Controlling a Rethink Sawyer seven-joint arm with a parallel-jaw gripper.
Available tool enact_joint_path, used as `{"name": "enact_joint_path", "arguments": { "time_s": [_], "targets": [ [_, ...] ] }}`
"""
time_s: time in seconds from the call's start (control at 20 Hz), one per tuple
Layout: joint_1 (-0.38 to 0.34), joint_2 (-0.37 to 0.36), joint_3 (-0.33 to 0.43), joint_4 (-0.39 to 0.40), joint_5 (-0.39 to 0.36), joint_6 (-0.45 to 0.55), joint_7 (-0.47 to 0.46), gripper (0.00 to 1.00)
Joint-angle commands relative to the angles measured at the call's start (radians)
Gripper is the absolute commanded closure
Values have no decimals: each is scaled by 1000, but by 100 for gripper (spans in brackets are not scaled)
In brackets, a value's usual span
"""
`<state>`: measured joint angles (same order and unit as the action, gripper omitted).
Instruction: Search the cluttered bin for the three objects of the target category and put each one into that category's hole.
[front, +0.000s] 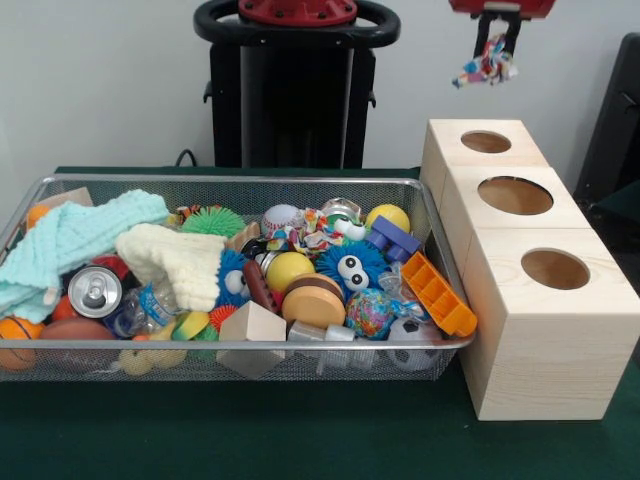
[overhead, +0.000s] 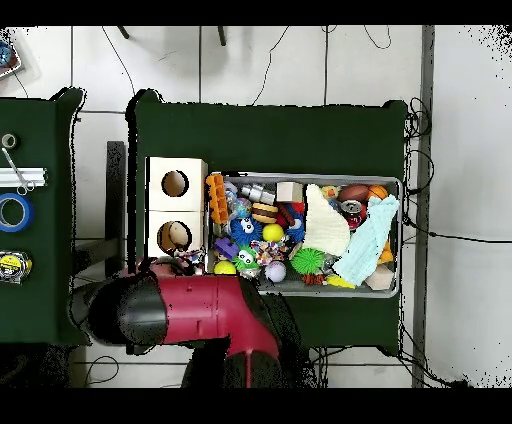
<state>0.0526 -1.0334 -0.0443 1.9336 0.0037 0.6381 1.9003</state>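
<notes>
The wire-mesh bin is crammed with toys, balls and cloths; it also shows in the overhead view. Three pale wood cubes stand in a row at its right. The smallest hole is in the far cube. My gripper hangs high above that cube, shut on a multicoloured knotted rope toy that dangles above the hole. In the overhead view the red arm covers that cube, and the rope toy peeks out beside it.
Two wider holes are in the nearer cubes. An orange plastic piece leans over the bin's right rim. A side table holds tape rolls and tools. The robot pedestal stands behind the bin.
</notes>
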Motion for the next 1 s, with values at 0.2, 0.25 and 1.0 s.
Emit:
{"name": "enact_joint_path", "arguments": {
  "time_s": [0.2, 0.25, 1.0],
  "targets": [
    [-15, -84, -136, -16, 13, 108, 300, 100],
    [-33, -67, -125, 17, 14, 36, 280, 100],
    [-62, 252, -12, 161, 23, -596, 292, 100]
  ]
}}
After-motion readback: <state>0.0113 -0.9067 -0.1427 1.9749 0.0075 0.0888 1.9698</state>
